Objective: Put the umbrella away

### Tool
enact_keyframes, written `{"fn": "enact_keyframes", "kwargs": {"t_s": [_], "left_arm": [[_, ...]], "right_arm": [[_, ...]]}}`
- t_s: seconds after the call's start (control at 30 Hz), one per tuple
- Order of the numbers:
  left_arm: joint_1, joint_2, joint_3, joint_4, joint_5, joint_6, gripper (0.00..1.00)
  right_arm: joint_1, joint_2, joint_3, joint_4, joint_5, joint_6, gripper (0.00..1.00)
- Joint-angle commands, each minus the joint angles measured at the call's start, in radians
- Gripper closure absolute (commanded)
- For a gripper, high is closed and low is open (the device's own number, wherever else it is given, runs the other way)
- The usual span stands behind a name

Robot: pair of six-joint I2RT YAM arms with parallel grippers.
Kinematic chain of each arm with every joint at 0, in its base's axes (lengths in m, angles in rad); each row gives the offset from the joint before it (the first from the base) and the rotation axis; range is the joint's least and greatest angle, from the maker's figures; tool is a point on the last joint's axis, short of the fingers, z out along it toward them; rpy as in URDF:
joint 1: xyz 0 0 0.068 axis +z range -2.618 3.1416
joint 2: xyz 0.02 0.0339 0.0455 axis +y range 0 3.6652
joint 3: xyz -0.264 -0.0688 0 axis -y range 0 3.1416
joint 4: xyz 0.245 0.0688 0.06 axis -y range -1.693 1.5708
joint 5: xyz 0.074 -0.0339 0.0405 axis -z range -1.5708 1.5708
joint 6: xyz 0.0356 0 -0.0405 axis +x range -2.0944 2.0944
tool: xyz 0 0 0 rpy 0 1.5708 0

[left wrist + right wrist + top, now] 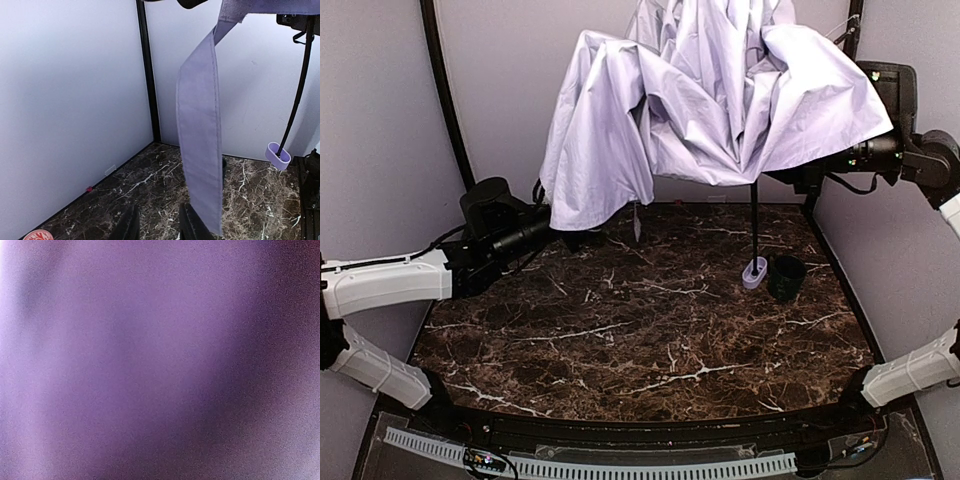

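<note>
Left claw (159, 226), slightly parted and empty, faces a hanging strap (200, 150). Right claw's view is all blurred lavender fabric, so its grip cannot be told. From above, the umbrella (720, 90) drapes over both outstretched arms' ends, its handle (755, 272) hanging beside a mug (786, 277) on the surface (620, 340).

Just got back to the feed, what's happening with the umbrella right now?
The umbrella is half collapsed, its canopy bunched high at the back, shaft hanging down with the handle low beside the mug. The right arm reaches into the fabric; its camera is covered, so its grip is hidden. The left pincer is open near the canopy's left edge, the strap dangling before it.
</note>
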Motion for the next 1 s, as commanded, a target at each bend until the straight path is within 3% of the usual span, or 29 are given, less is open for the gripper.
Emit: {"fn": "enact_keyframes", "kwargs": {"t_s": [0.0, 0.1, 0.17, 0.37, 0.47, 0.63, 0.83, 0.9, 0.97], "left_arm": [[-0.003, -0.058, -0.033, 0.001, -0.048, 0.016, 0.70], [-0.003, -0.026, 0.016, -0.061, 0.043, 0.008, 0.46], [-0.010, -0.001, 0.036, -0.069, 0.079, -0.019, 0.36], [-0.077, 0.031, 0.047, -0.004, 0.075, -0.018, 0.23], [-0.080, 0.084, 0.086, -0.021, 0.050, -0.026, 0.22], [-0.080, 0.159, 0.163, -0.021, -0.175, 0.020, 0.22], [-0.080, 0.237, 0.256, -0.042, -0.165, 0.075, 0.25], [-0.080, 0.248, 0.261, -0.038, -0.147, 0.070, 0.36], [-0.080, 0.241, 0.246, -0.021, -0.148, 0.063, 0.58]], "right_arm": [[-0.003, -0.014, 0.000, 0.067, 0.028, 0.009, 1.00], [-0.001, -0.001, 0.009, 0.067, 0.037, 0.020, 1.00], [-0.001, 0.005, 0.011, 0.076, 0.050, 0.032, 1.00], [-0.001, 0.014, 0.001, 0.094, 0.105, 0.058, 1.00], [-0.002, 0.019, -0.002, 0.104, 0.108, 0.068, 1.00], [-0.002, 0.025, -0.005, 0.105, 0.060, 0.076, 1.00], [-0.002, 0.005, -0.024, 0.117, 0.052, 0.073, 1.00], [-0.001, -0.002, -0.031, 0.121, 0.049, 0.075, 1.00], [-0.002, -0.010, -0.036, 0.121, 0.049, 0.077, 1.00]]}}
